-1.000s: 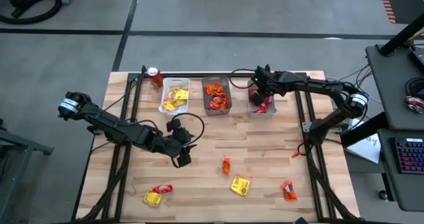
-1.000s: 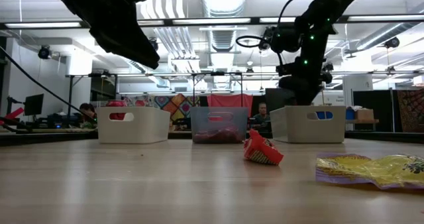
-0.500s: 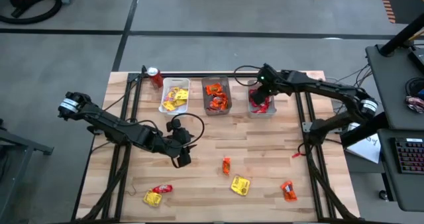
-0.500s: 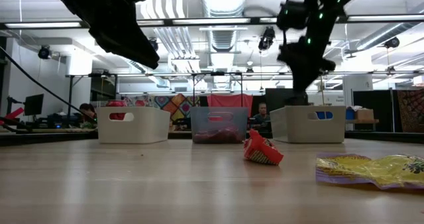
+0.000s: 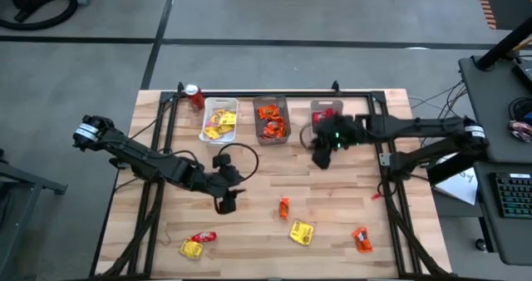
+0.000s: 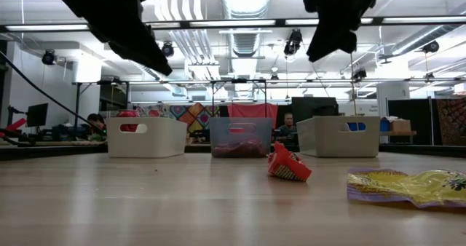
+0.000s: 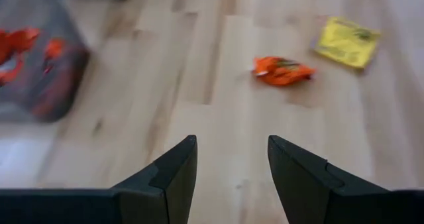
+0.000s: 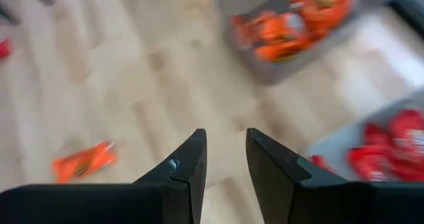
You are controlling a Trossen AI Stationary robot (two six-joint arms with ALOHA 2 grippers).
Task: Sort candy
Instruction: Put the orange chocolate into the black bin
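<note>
- The left end effector (image 5: 226,203) is held open and empty above the middle of the surface (image 5: 258,160).
- The right end effector (image 5: 321,157) is held open and empty just in front of the red candy bin (image 5: 326,111).
- 3 bins are lined along the far edge.
- Loose candy (image 5: 301,232) is scattered near the front edge.
</note>
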